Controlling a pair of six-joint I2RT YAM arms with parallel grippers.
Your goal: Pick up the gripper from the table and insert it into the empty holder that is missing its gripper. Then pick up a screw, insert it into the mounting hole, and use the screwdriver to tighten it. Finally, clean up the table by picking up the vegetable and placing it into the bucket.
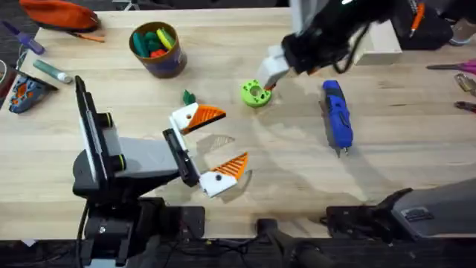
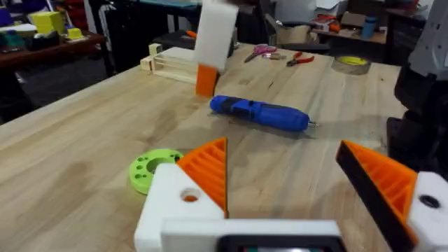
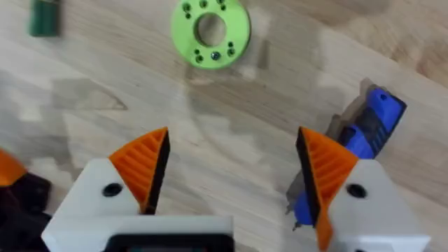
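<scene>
My right gripper point(image 1: 271, 74) hangs open just above the lime green holed disc point(image 1: 255, 93), its orange fingers point(image 3: 143, 164) spread with nothing between them. The blue screwdriver point(image 1: 336, 115) lies flat on the table to the right of the disc, also seen as the screwdriver point(image 3: 371, 133) beside one right finger. The dark green vegetable point(image 1: 189, 97) lies left of the disc, close to my left gripper point(image 1: 234, 135), which rests open and empty. The bucket point(image 1: 158, 48) stands at the back left with coloured toys inside. The once-loose gripper finger is in its holder on my left gripper, and the screw sits in a hole of the disc.
A pale wooden box point(image 1: 379, 41) stands at the back right, behind the right arm. Tools lie along the right edge point(image 1: 465, 82), and an orange pouch point(image 1: 59, 13) and small items sit at the far left. Bare table point(image 1: 297, 171) lies in front of the disc.
</scene>
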